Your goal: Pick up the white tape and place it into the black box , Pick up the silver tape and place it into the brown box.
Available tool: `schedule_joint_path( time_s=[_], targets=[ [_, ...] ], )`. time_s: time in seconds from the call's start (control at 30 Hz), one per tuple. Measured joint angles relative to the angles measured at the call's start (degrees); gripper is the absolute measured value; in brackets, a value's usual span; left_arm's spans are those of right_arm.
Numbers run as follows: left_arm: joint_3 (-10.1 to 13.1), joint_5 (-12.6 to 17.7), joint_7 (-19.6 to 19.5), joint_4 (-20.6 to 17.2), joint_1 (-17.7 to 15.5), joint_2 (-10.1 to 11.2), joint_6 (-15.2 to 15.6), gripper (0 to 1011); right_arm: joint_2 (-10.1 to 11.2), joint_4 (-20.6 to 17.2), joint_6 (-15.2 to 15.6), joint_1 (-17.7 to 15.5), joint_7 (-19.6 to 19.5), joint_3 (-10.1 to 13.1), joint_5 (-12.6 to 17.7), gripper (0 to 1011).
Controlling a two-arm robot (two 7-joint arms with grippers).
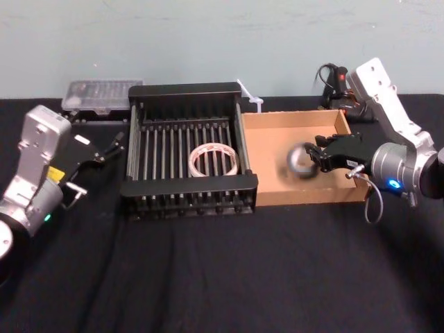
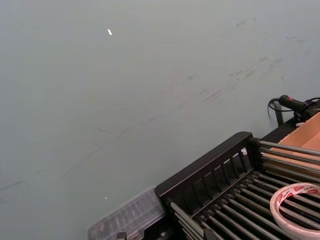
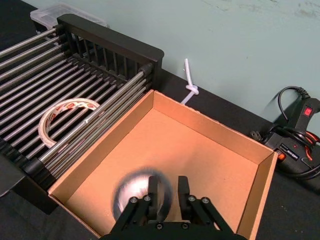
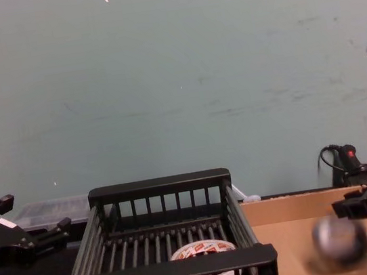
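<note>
Cardboard and black plastic are seen side by side in the head view, the brown box (image 1: pixel 291 119) touching the black box (image 1: pixel 189 186) on its right. The white tape (image 1: pixel 214 173) is found lying flat on the basket's bars, so the first half of the task is judged done. The silver tape (image 1: pixel 300 161) is caught inside the tray, just off the tips of the right gripper (image 1: pixel 319 156), whose fingers are parted and grasp nothing. The left gripper (image 1: pixel 113 147) is parked left of the basket, fingers spread and empty.

From the left wrist, the white roll's red-printed core is shown resting on the slats.

From the right wrist, the silver roll is seen as a dark-rimmed grey disc (its finer detail cannot be made out) over the cardboard floor, beside one finger rather than between the pair.

In the chest view it is placed below and left of the released gripper, low within the tray walls. The second half is judged all but complete: whether the roll has settled cannot be told.
</note>
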Motion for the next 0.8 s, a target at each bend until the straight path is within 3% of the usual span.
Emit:
schedule_joint_path(
  time_s=[0.3,0.5,0.8],
  targets=[
    [0.00,0.00,0.00,0.00,0.00,0.00,0.00,1001,0.04,-0.06,0.02,0.00,0.04,-0.05,0.01,503],
    [0.00,0.00,0.00,0.00,0.00,0.00,0.00,1001,0.06,-0.06,0.02,0.00,0.04,-0.09,0.03,734],
    [0.00,0.00,0.00,0.00,0.00,0.00,0.00,1001,0.07,-0.06,0.02,0.00,0.04,-0.09,0.05,967]
  ],
)
